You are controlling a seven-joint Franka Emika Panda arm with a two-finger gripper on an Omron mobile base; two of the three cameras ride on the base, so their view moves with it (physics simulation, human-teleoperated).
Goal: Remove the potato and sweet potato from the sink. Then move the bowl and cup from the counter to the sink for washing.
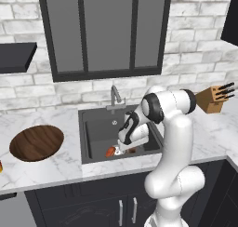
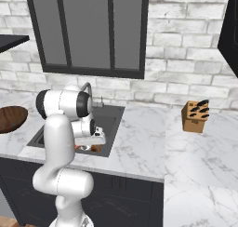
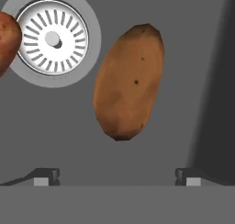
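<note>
The potato (image 3: 128,83), a dull brown oval, lies on the floor of the dark grey sink (image 1: 100,128), beside the round silver drain (image 3: 52,39). The reddish sweet potato (image 3: 7,39) pokes in across the drain; from the left base it lies near the sink's front (image 1: 110,152). My gripper (image 3: 117,177) is open, reaching down into the basin just short of the potato (image 1: 132,150), with nothing between its fingers. The wooden bowl (image 1: 36,143) rests on the marble counter (image 1: 60,165) left of the sink. A sliver of the yellow cup (image 1: 1,166) shows at the left edge.
A slim faucet (image 1: 115,96) stands behind the basin. A knife block (image 1: 214,98) sits on the counter to the right, also seen from the other side (image 2: 195,115). My own arm leans over the sink's right half.
</note>
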